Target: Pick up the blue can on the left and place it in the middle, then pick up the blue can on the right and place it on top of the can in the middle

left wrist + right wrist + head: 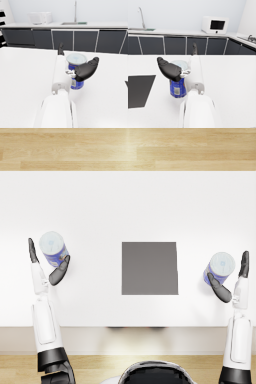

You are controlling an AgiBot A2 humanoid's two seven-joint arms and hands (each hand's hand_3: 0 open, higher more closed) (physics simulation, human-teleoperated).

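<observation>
Two blue cans with pale lids stand upright on the white table. The left can sits between the straight fingers and the thumb of my left hand, which cups it loosely. In the left wrist view the thumb curves in front of the left can. The right can stands likewise inside my right hand, whose thumb reaches around the right can. Neither hand has its fingers curled onto a can. A dark grey square mat lies in the middle between them.
The table's front edge runs just behind both wrists. Past the far edge is wooden floor. The wrist views show a dark kitchen counter with a sink and a microwave well beyond the table.
</observation>
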